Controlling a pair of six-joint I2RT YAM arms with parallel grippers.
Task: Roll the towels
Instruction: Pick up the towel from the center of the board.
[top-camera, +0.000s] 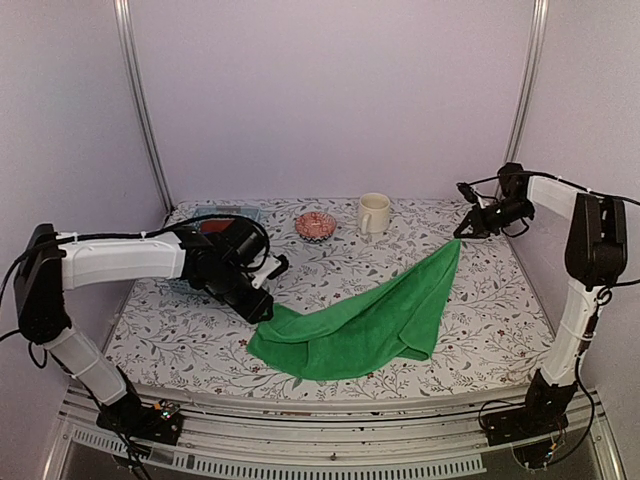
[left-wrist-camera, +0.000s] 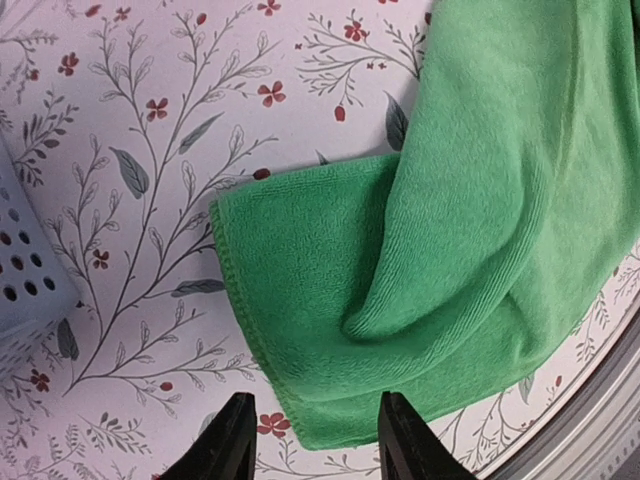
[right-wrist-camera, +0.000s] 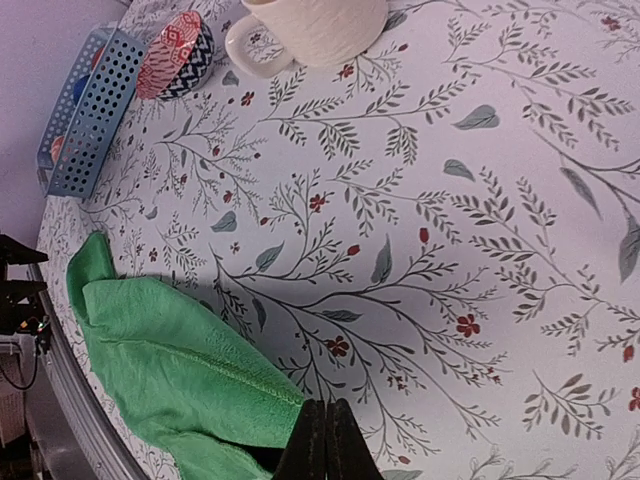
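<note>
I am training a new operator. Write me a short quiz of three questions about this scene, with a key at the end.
1. True or false: the green towel lies fully flat, with no corner lifted.
2. The left arm's jaws are: A. open, over a corner of the towel; B. shut on the towel's middle; C. out of every view.
3. Fill in: between the blue basket and the mug stands a patterned ____.

Key: 1. False, the right arm's jaws are shut on one corner and hold it up. 2. A. 3. bowl.
</note>
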